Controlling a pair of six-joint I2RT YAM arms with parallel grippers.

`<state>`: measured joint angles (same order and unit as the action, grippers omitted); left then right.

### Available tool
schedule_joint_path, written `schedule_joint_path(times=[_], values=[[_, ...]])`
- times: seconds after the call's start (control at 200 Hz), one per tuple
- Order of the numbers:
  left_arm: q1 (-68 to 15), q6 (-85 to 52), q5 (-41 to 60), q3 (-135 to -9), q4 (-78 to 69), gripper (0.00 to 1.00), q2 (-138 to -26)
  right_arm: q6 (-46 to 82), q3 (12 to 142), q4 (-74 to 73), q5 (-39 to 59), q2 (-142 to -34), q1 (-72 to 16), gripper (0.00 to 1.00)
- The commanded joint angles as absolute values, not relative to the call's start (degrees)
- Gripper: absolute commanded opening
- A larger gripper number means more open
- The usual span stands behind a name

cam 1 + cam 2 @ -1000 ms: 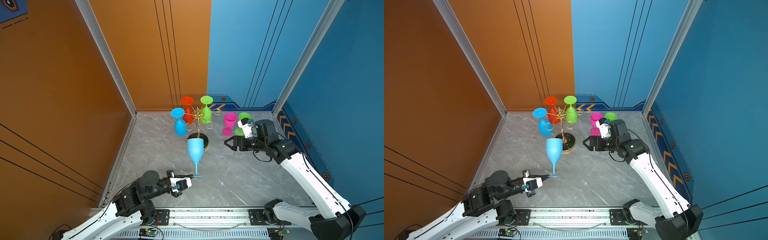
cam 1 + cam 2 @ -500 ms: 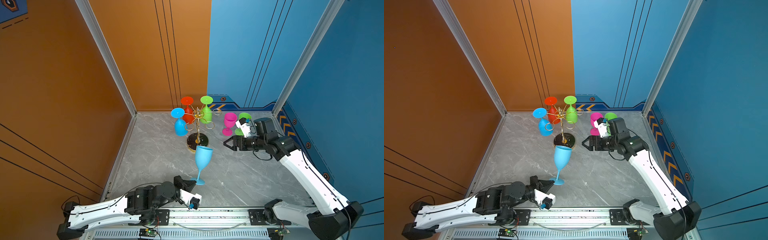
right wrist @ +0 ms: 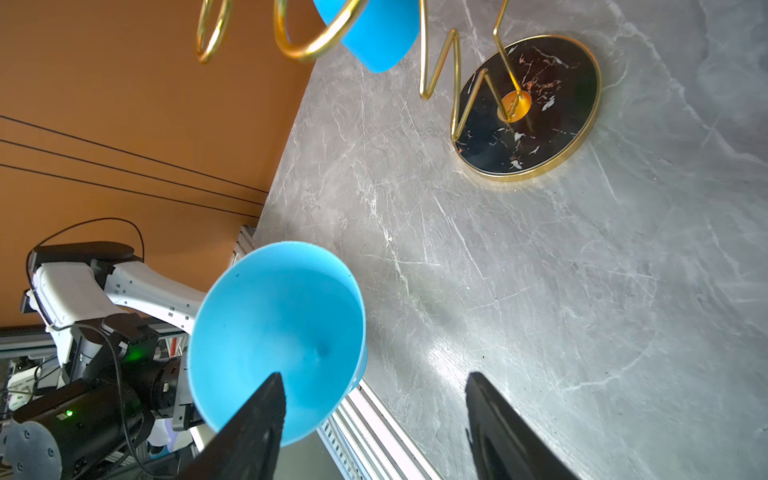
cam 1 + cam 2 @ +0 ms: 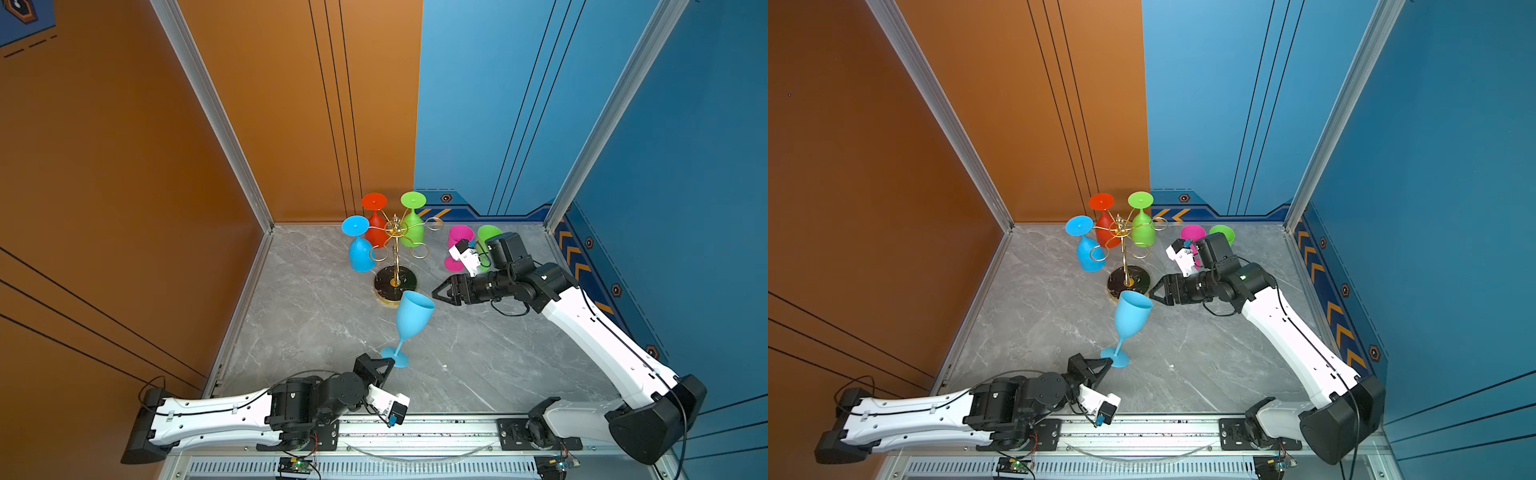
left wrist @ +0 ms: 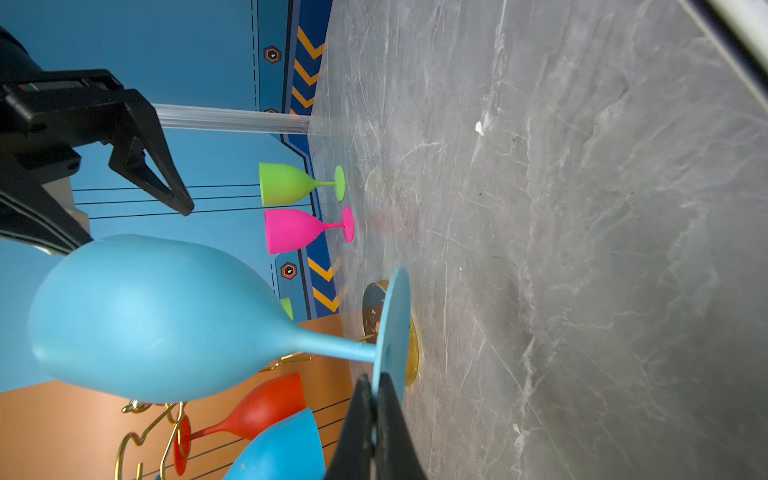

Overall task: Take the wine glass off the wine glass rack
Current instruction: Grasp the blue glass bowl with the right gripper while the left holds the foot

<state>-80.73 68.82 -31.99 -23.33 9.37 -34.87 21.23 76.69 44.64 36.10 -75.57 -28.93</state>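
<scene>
1. Over the last second my left tool (image 4: pixel 390 363) has dropped lower. The blue wine glass (image 4: pixel 413 318) is clear of the wine glass rack (image 4: pixel 395 249), its foot well above the table (image 4: pixel 311 324), so I judge a handover to the right tool is near.
2. The left tool pinches the foot's rim. The right tool (image 4: pixel 436 293) has narrowed but is still parted and empty, beside the bowl.
3. The long axis leans from the foot up towards the rack's base, mouth upward.

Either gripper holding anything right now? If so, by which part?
Left gripper pinches the light blue wine glass by the edge of its foot disc. Right gripper is open near the bowl, holding nothing.
</scene>
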Motion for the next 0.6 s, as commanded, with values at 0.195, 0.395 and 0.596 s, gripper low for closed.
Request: schedule_joint_path(times=[0.195, 0.395, 0.596], values=[[-82.06, 73.21, -37.15, -22.07, 3.00, 0.00, -35.86, 20.65, 78.19, 46.41, 37.97, -78.56, -30.58, 0.58], [-82.09, 74.38, -38.48, -21.73, 1.69, 0.00, -36.73, 20.50, 78.24, 46.49, 38.62, -79.54, -30.82, 0.43], [-82.11, 75.97, -39.70, -21.39, 0.57, 0.00, -38.17, 20.57, 78.22, 46.43, 39.68, -79.92, -30.94, 0.23]])
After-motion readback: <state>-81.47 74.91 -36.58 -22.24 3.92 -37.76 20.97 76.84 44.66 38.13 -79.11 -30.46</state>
